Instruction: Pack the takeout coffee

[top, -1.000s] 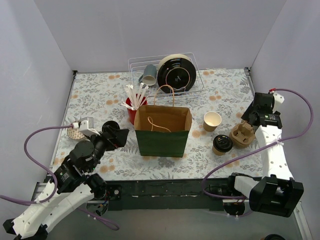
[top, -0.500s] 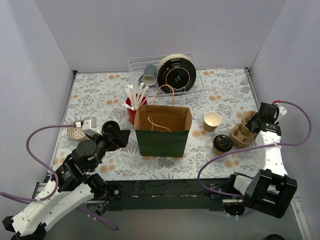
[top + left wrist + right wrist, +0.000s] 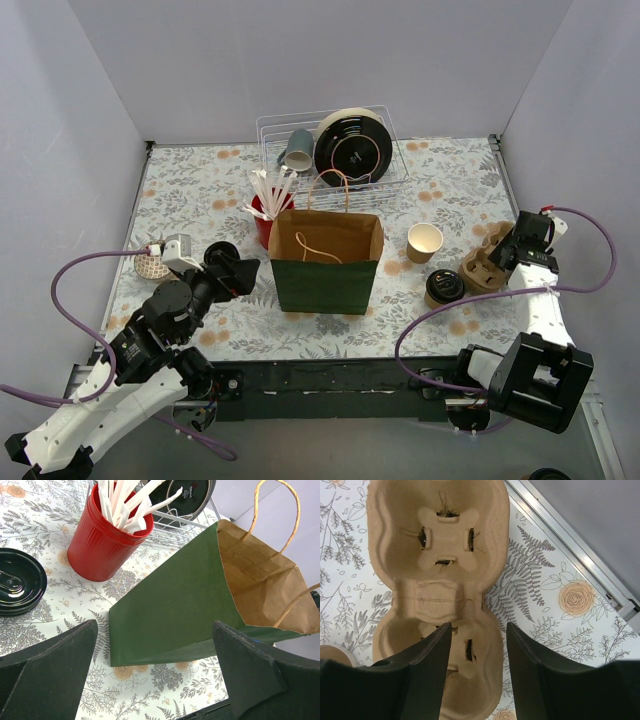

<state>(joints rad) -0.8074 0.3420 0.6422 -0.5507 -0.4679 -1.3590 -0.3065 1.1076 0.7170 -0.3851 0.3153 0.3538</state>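
A brown pulp cup carrier (image 3: 482, 268) lies at the right of the table, filling the right wrist view (image 3: 437, 555). My right gripper (image 3: 507, 258) is open and low over it (image 3: 478, 625). One finger is inside the near well and the other outside its rim, with a thin strip of cloth showing between. A paper cup (image 3: 425, 242) and another with a black lid on stand left of the carrier. The green paper bag (image 3: 326, 262) stands open at the centre. My left gripper (image 3: 240, 272) is wide open beside the bag's left side (image 3: 155, 630), holding nothing.
A red cup of white sticks (image 3: 268, 215) stands behind the bag's left corner, and a wire rack (image 3: 330, 150) with a mug and black plates at the back. Another black lid (image 3: 222, 252) and a small patterned cup (image 3: 152, 265) lie near the left arm.
My right arm came forward and down from the back right onto the carrier, and its jaws narrowed. The left arm shifted only slightly.
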